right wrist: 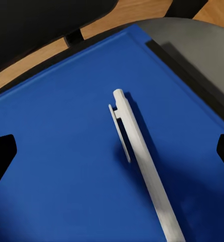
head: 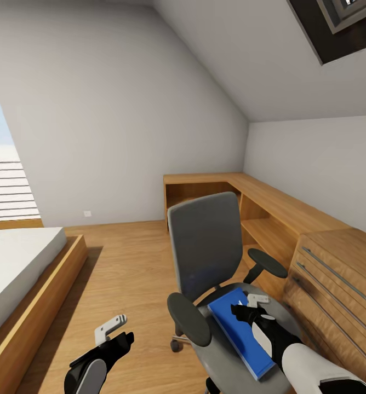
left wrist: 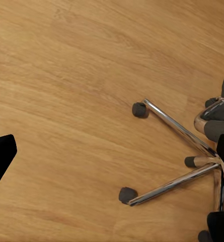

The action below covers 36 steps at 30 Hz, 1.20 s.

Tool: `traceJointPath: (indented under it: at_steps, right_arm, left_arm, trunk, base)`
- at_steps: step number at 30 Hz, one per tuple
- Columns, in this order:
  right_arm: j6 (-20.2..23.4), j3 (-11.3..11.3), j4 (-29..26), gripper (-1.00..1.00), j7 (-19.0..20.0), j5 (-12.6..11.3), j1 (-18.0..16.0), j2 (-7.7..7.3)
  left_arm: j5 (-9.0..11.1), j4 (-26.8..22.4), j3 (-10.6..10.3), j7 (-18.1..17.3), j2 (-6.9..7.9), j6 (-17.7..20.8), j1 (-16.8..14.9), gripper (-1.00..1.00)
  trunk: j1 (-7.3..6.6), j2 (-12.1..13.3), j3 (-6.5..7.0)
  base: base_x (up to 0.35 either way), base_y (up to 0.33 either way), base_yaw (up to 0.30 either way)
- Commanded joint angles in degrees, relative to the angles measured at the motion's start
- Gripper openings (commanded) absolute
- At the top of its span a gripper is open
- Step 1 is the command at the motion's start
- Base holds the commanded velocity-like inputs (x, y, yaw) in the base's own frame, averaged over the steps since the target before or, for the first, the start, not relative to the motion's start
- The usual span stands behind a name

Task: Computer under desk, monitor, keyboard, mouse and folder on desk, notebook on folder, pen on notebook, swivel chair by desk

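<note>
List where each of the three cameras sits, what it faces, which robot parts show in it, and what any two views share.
Head view: from the robot's head, looking forward and down at the swivel chair, blue folder and wooden bed; both arms show, with the left end effector and right end effector.
Left wrist view: near the left end effector, facing the wood floor and the chair's chrome base; two dark fingertips show.
Right wrist view: near the right end effector, facing the pen lying on the folder; two dark fingertips show.
Shared: head and right wrist views share the folder; head and left wrist views share the chair.

swivel chair (head: 216,257) seat: folder (head: 242,334) flat on it, below right gripper (head: 251,308) | pen (right wrist: 142,161) on folder, between its fingertips | floor (left wrist: 71,91): castors under left gripper (head: 117,328)
</note>
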Motion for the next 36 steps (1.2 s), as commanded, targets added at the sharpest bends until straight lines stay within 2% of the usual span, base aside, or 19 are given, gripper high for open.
traceJointPath:
  at_steps: [1, 18, 29, 36]
  right_arm:
    - [0.15, 0.49, -0.07, 1.00, -0.23, -0.55, -0.02, -0.04]
    - [1.44, 0.51, -0.12, 1.00, -0.25, -0.55, -0.02, -0.03]
    - [2.36, 0.50, -0.20, 1.00, -0.25, -0.55, -0.02, -0.03]
    - [2.42, 0.50, -0.24, 1.00, -0.25, -0.55, -0.02, -0.03]
  left_arm:
    - [0.54, -0.07, -0.04, 0.55, 0.00, 0.05, -0.04, 1.00]
    - [0.54, -0.07, -0.04, 0.62, 0.00, 0.05, -0.04, 1.00]
    - [0.54, -0.07, -0.11, 0.77, 0.00, 0.04, -0.04, 1.00]
    - [0.54, -0.07, -0.13, 0.76, 0.00, 0.05, -0.04, 1.00]
  trunk:
    - [-0.01, -0.03, -0.06]
    - [-0.01, -0.03, -0.06]
    - [2.41, -4.44, -2.03]
    - [2.41, -4.44, -2.03]
  base:
    - [0.000, 0.000, 0.000]
    - [0.000, 0.000, 0.000]
    - [0.000, 0.000, 0.000]
    - [0.000, 0.000, 0.000]
